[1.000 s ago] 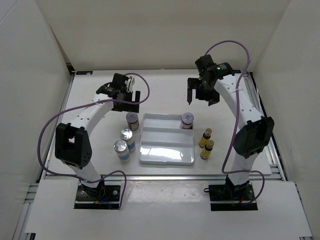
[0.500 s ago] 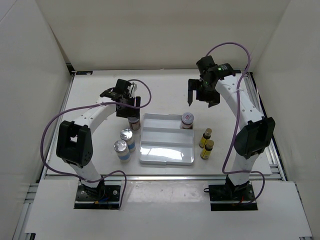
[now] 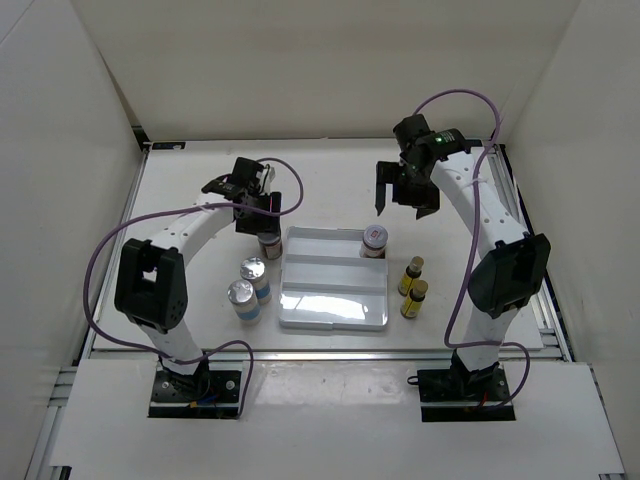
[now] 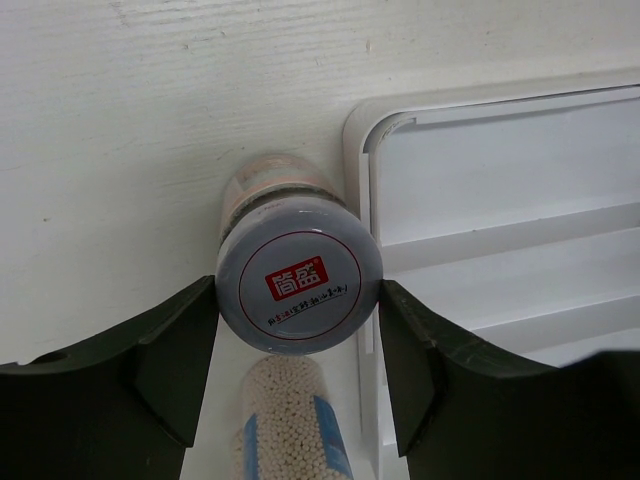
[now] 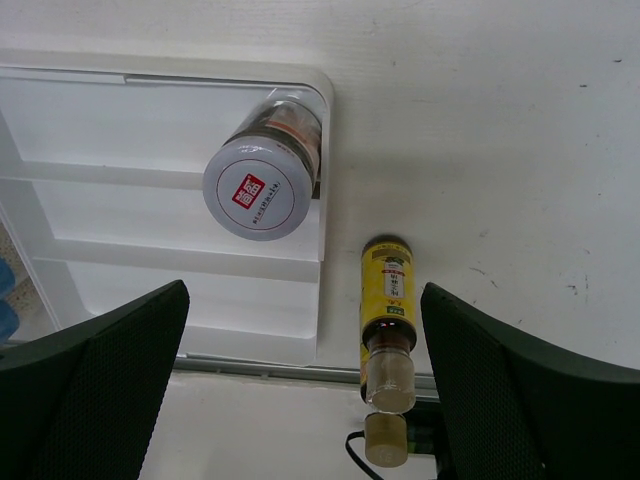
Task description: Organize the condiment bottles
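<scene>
Left gripper (image 4: 298, 365) grips a rigid, smooth-lidded jar (image 4: 299, 277) beside the tray (image 4: 500, 200); best gripped below the lid.

White tabletop (image 3: 190, 290), plain white enclosure walls (image 3: 300, 70), even light

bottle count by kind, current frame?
Brown jars with white lids: 2, one in the tray, one by the left gripper
Yellow dark-capped bottles: 2
Silver-topped white-and-blue cylinders: 2
Total: 6
</scene>
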Robot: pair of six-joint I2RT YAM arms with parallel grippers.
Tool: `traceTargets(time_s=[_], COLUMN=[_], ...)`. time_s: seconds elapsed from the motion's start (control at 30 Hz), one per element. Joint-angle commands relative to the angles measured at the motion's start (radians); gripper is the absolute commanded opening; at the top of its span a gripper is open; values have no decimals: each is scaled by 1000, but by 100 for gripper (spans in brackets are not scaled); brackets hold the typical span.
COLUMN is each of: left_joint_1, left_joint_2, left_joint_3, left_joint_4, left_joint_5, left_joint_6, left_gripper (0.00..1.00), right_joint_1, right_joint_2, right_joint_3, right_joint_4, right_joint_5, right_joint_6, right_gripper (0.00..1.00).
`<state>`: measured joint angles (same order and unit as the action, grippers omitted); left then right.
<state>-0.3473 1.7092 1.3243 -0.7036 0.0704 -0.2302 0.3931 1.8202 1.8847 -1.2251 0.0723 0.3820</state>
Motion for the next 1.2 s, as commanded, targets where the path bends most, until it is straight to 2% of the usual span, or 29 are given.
traceTargets(time_s=[0.0,0.27,0.47,0.67,0.73,0.77,0.8,0.87,0.93,0.97,1.1,1.17], left_joint_1=[-4,-4,-24,-117,-128,-128,-128,-128,-128,-128,-128,-116], left_joint_2=[-28,-88,-135,-112,-102,-102,-102,-102,-102,-102,-111,-122], left_joint_3=[71,168,168,233,243,234,225,201,173,164,115,102], left_joint_4=[18,-16,-25,-34,-34,-34,-34,-34,-34,-34,-43,-53], left_joint_5=[-21,-77,-87,-100,-109,-109,-121,-121,-132,-141,-162,-162], left_joint_6=[-8,2,-9,-9,-9,-9,-9,2,2,2,-21,-53], left_gripper=[44,26,21,20,25,43,55,73,82,90,100,100], right_joint_1=[-3,-3,-3,6,16,16,16,16,16,16,16,16], right_joint_2=[-41,-41,-41,-59,-59,-68,-68,-78,-87,-87,-87,-87], right_joint_3=[-1,-21,-30,-41,-52,-52,-61,-71,-72,-82,-91,-91], right_joint_4=[4,4,4,4,-5,-5,-5,-5,-5,-5,-5,-5], right_joint_5=[-14,-34,-45,-45,-45,-45,-45,-45,-34,-34,-34,-34], right_joint_6=[11,20,20,20,29,29,29,29,38,38,38,38], right_gripper=[100,100,100,100,100,100,100,100,100,100,100,100])
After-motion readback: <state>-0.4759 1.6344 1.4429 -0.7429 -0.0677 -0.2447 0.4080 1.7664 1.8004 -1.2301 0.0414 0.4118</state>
